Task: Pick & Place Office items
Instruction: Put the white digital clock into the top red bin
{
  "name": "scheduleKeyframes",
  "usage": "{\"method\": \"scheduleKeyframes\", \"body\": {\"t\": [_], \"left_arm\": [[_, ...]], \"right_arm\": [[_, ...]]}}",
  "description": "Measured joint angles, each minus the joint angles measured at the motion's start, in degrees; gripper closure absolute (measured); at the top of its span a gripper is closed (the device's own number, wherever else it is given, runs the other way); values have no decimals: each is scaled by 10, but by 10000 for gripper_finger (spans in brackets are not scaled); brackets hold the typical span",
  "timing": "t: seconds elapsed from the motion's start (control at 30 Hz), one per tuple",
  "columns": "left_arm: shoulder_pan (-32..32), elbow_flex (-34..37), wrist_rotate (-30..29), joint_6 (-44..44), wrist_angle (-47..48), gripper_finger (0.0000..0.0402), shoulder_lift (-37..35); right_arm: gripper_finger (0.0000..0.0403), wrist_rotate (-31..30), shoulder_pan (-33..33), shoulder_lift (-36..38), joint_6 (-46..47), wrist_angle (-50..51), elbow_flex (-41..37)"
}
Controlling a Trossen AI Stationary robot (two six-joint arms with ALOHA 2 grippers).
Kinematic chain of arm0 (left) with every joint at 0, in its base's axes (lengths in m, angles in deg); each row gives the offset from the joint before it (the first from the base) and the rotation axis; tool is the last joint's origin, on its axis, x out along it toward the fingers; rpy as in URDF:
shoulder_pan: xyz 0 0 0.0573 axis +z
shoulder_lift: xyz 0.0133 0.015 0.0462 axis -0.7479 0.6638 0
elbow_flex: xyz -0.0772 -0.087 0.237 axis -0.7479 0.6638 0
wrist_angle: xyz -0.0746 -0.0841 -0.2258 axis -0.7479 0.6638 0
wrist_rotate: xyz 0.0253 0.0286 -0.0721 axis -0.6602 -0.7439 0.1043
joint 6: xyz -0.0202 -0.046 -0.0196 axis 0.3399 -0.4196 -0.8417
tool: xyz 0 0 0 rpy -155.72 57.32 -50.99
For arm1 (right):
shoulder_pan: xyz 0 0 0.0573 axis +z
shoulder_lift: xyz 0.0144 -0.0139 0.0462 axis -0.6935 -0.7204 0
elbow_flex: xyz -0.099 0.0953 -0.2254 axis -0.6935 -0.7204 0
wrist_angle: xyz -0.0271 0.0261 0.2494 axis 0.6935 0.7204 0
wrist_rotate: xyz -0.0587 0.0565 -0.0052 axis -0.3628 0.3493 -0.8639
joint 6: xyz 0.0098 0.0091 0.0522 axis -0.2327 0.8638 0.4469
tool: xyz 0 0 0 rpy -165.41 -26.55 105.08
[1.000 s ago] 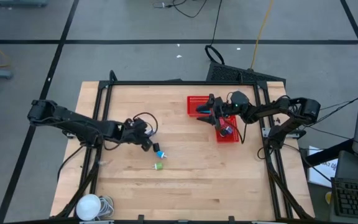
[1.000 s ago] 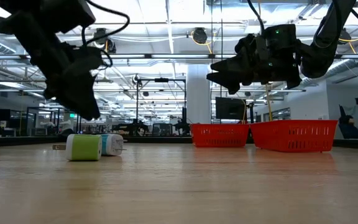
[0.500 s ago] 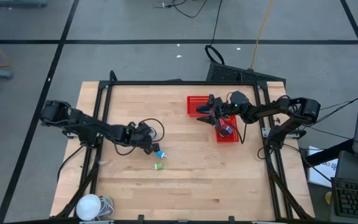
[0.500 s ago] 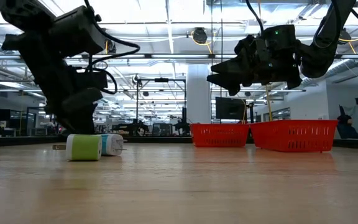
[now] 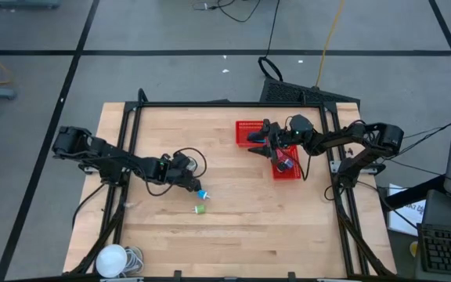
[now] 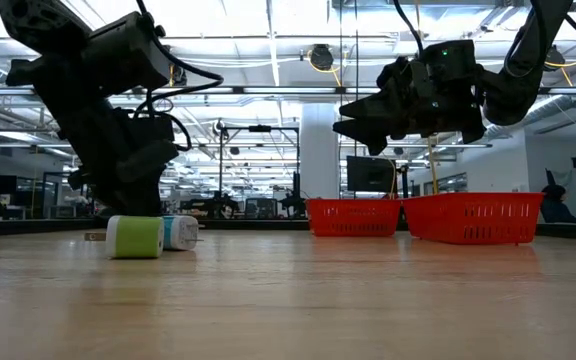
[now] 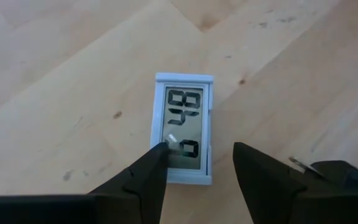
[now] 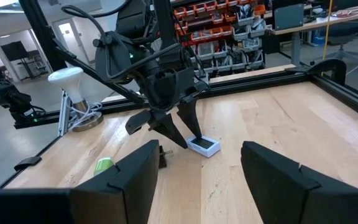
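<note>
A small white device with a grey number display (image 7: 185,134) lies flat on the wooden table. A green cylinder (image 5: 200,209) lies just nearer the table's near edge (image 6: 135,237). My left gripper (image 7: 201,158) is open and points down over the device, one finger on either side of its near end. My right gripper (image 5: 258,146) is open and hangs in the air above the two red mesh baskets (image 5: 249,133), its fingers spread wide (image 8: 197,180). My left gripper comes at the white device from above, pointing down. One fingertip (image 7: 160,155) overlaps the device's display end (image 7: 188,163) in the wrist view. I cannot tell whether it touches the device or hovers just over it.
The second red basket (image 5: 290,166) holds blue and pink pieces. A white lamp with a coiled cable (image 5: 113,258) sits at the table's near left corner. A black frame rail (image 5: 210,104) borders the table. Bare wood lies between the items and the baskets.
My left gripper has moved down, closing in on the white device. The device and the green cylinder have stayed where they were.
</note>
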Motion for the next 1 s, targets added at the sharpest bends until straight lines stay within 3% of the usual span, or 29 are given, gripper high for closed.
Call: {"method": "scheduleKeyframes", "body": {"t": [0.27, 0.37, 0.63, 1.0], "left_arm": [[0, -3, 12, 4, -1, 149, 0], [1, -15, 30, 55, 6, 128, -3], [7, -63, 29, 113, 60, 119, -3], [37, -75, 25, -8, 129, 119, -3]], "right_arm": [[187, 0, 0, 0, 0, 0, 0], [187, 0, 0, 0, 0, 0, 0], [187, 0, 0, 0, 0, 4, 0], [187, 0, 0, 0, -1, 4, 0]]}}
